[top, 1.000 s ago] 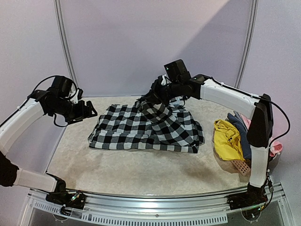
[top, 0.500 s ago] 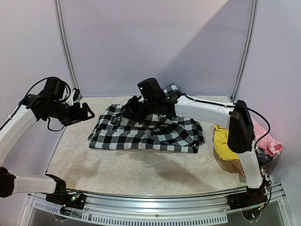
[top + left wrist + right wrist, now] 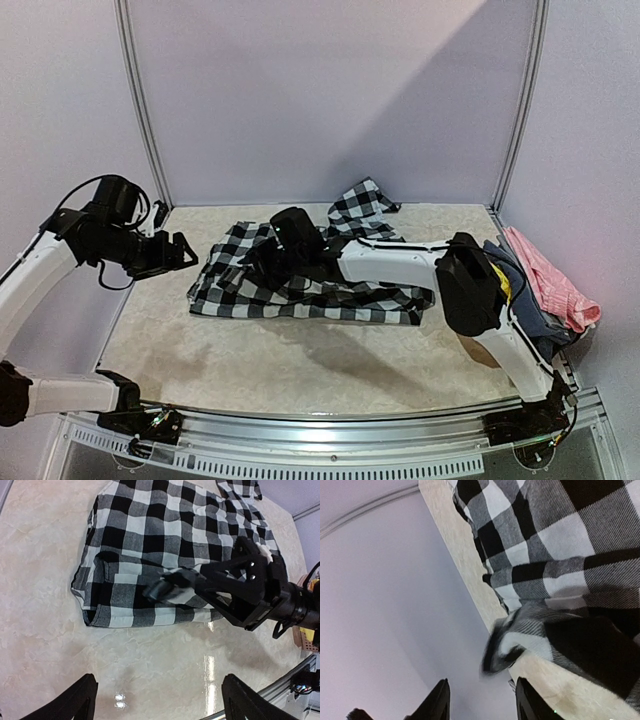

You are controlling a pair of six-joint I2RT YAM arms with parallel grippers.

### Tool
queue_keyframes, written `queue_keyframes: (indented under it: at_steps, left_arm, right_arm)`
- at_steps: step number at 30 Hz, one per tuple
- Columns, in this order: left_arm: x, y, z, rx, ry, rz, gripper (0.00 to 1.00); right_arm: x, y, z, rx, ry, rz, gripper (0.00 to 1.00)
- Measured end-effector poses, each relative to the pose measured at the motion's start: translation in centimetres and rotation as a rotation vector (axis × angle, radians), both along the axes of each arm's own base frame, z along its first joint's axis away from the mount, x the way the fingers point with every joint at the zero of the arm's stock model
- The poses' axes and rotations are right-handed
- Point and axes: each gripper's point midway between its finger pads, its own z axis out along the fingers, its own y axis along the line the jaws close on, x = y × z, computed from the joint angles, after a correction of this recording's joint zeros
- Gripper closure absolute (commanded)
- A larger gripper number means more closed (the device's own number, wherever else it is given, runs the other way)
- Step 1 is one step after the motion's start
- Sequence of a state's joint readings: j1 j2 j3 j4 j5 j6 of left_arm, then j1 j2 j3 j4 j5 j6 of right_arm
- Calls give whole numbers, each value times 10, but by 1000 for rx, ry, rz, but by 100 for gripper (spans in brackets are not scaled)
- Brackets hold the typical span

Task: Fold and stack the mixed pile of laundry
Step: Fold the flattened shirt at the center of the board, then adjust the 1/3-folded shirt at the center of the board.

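Top view: the shirt (image 3: 300,292) lies mid-surface (image 3: 250,370), doubled over itself, with one sleeve trailing toward the back wall. The right tool (image 3: 258,264) sits low over the shirt's left half. The left tool (image 3: 183,248) hovers just off the shirt's left edge. The pink garment (image 3: 548,278) and blue-grey garment (image 3: 525,310) wait at the right edge, and a sliver of the yellow garment (image 3: 506,285) shows behind the right arm. A second ago the right tool held the shirt's far right part raised. It has since swept leftward across the shirt and laid that part over, while the left arm has barely shifted.

Left wrist: the left tool (image 3: 159,685) stands wide apart with only bare surface (image 3: 50,630) between its fingers. The right tool (image 3: 167,587), blurred, is over the shirt (image 3: 150,530) near its front edge.

Right wrist: the right tool (image 3: 482,697) has its fingers apart with nothing between them. A blurred flap of shirt (image 3: 560,555) drops just beyond.

The release will likely go best if the flap settles before the tool lifts straight up, so the fingers do not drag the top layer. The edges then want squaring and the stray sleeve tucking in.
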State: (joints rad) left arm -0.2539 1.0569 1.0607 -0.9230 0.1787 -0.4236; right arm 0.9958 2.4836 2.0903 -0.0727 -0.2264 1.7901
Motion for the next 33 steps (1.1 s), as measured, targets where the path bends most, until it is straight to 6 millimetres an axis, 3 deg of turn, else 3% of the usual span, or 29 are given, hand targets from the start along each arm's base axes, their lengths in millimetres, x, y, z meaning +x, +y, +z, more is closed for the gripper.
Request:
queue_keyframes:
  at_steps: [3,6,10,14,17,20,26,29,33]
  left_arm:
    - [-8,0,-12,-13,38,6,13]
    - [-17,-1,-23,-35,72,19,14]
    - [-23,-3,-33,-79,116,38,16]
    - [-25,-7,-37,-117,142,56,18]
    - [-27,-8,-42,-134,161,71,20]
    - [-27,-8,-47,-140,188,92,22]
    - [-18,-14,-70,-126,348,114,25]
    - [-12,-15,-71,-118,380,120,25]
    - [-2,-18,-67,-116,387,121,27]
  right_arm:
    - [0,5,4,23,-11,14,32]
    - [1,14,25,66,-51,27,24]
    - [2,26,74,137,-167,61,22]
    - [0,15,92,52,-301,96,23]
    - [0,-12,96,-107,-418,112,24]
    - [3,-55,113,-283,-565,112,26]
    - [17,-169,153,-574,-758,66,40]
    - [29,-195,154,-653,-780,77,44]
    - [33,-199,116,-750,-740,185,47]
